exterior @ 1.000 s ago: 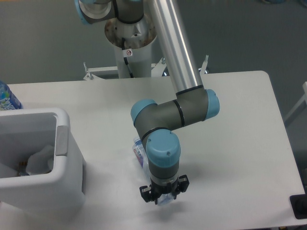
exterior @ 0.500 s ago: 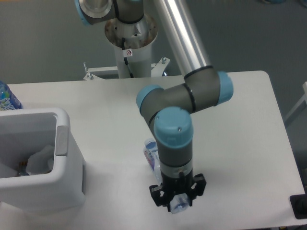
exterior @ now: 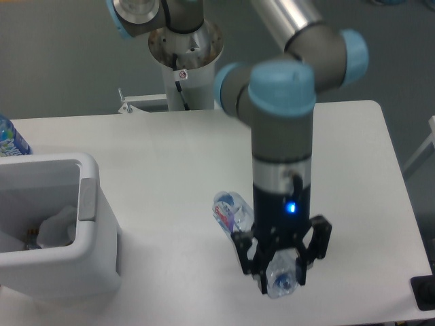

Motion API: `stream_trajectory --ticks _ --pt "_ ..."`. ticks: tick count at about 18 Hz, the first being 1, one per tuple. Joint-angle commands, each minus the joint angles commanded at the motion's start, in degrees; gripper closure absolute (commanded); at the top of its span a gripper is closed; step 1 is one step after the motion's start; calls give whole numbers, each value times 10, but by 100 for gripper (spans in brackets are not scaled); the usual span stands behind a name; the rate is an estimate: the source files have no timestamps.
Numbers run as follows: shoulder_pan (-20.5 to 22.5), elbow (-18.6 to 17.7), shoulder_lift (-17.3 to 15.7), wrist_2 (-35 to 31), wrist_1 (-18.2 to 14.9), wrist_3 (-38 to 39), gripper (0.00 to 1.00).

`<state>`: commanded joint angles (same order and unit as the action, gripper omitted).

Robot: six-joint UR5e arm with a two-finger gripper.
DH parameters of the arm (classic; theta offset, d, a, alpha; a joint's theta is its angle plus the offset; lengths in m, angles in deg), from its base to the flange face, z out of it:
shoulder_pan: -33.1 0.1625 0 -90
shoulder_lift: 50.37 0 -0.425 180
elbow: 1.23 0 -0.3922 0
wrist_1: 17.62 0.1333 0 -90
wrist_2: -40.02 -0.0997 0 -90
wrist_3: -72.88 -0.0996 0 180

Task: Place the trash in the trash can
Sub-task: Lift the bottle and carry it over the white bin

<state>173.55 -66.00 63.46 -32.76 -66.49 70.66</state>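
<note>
A clear crinkled plastic bottle (exterior: 234,209) with a blue-red label hangs lifted off the table, tilted, its lower end between the fingers of my gripper (exterior: 281,272), which is shut on it. The arm hides the bottle's middle. The white trash can (exterior: 88,231) stands at the left edge of the table, well to the left of my gripper. A crumpled white tissue wad (exterior: 56,227) lies inside it.
A blue-labelled water bottle (exterior: 9,139) stands at the far left edge behind the trash can. The robot's base column (exterior: 183,68) rises behind the table. A small black object (exterior: 423,292) sits at the right frame edge.
My gripper has risen toward the camera and shifted right, carrying the plastic bottle up off the table. The trash can and tissue wad have not moved.
</note>
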Motion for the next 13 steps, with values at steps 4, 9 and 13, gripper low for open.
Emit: stream_trajectory --ticks 4,9,13 --pt "-7 -3 -19 12 0 44 41" --pt "-47 -4 -31 12 0 86 41" --pt "-90 -3 -32 12 0 105 41"
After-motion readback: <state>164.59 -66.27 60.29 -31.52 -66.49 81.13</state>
